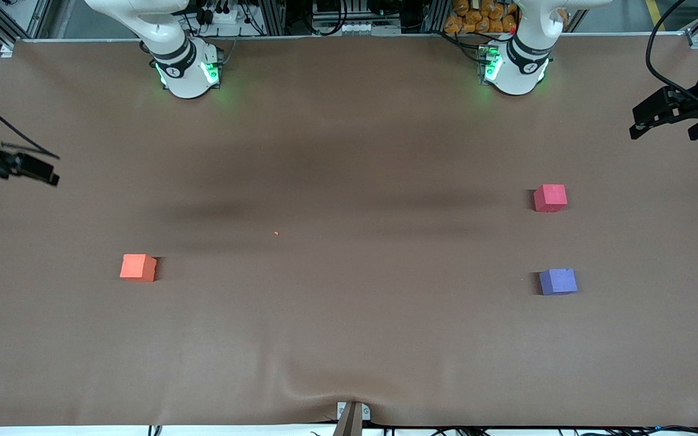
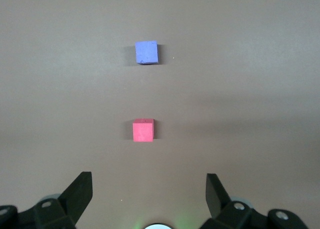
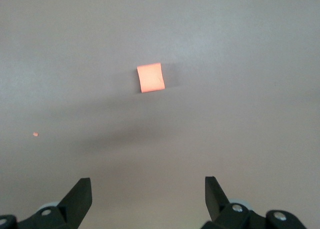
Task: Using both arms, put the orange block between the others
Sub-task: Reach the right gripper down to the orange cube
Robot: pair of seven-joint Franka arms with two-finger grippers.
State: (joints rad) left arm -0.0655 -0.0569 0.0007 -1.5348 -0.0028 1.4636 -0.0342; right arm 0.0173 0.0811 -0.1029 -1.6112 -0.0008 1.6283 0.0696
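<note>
The orange block (image 1: 138, 267) (image 3: 150, 77) lies on the brown table toward the right arm's end. A pinkish-red cube (image 1: 550, 198) (image 2: 143, 129) and a purple-blue cube (image 1: 558, 281) (image 2: 146, 52) lie toward the left arm's end, the purple-blue one nearer the front camera, with a gap between them. My right gripper (image 1: 43, 172) (image 3: 147, 189) hangs open and empty high over the table edge at its end. My left gripper (image 1: 649, 118) (image 2: 149, 186) hangs open and empty high over the table's edge at the left arm's end.
A tiny orange crumb (image 1: 276, 233) (image 3: 35, 134) lies near the table's middle. The brown cover (image 1: 349, 339) wrinkles near the front edge by a clamp (image 1: 352, 415). Both arm bases (image 1: 188, 72) (image 1: 515, 69) stand at the back edge.
</note>
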